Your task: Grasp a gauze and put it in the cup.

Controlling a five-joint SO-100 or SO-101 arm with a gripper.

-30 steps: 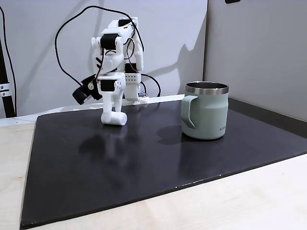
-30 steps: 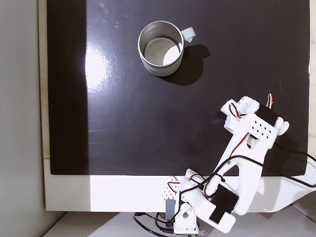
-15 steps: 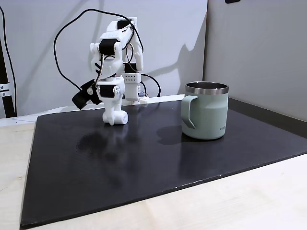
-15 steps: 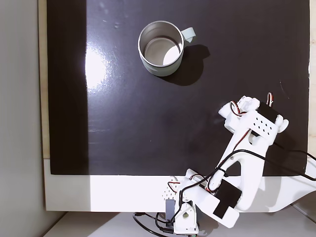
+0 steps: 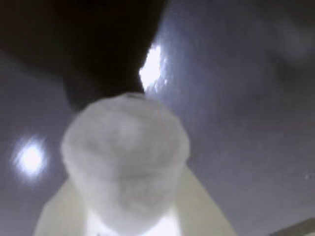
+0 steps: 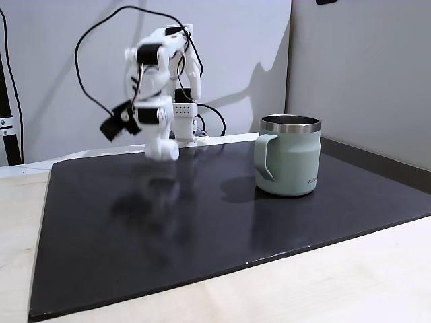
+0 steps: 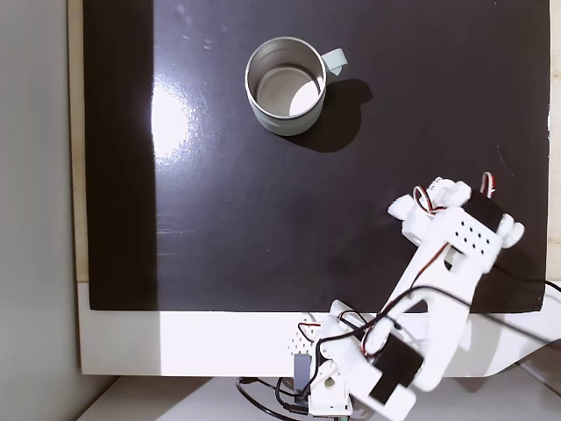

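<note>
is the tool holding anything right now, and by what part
Yes, the gauze. The tool is shut on the roll, lifted off the black mat. The wrist view shows one round end close up; where exactly the fingers press cannot be told.

Fuzzy gauze point(image 5: 127, 162), glossy mat point(image 6: 202, 229) (steel-rimmed cup point(image 6: 289, 163))

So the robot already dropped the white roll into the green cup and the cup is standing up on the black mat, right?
Not quite. The cup is empty inside, as the fixed view from above shows. The white roll sits right in front of the wrist camera, held in the gripper, away from the cup. The rest is right: the cup stands upright on the black mat.
</note>
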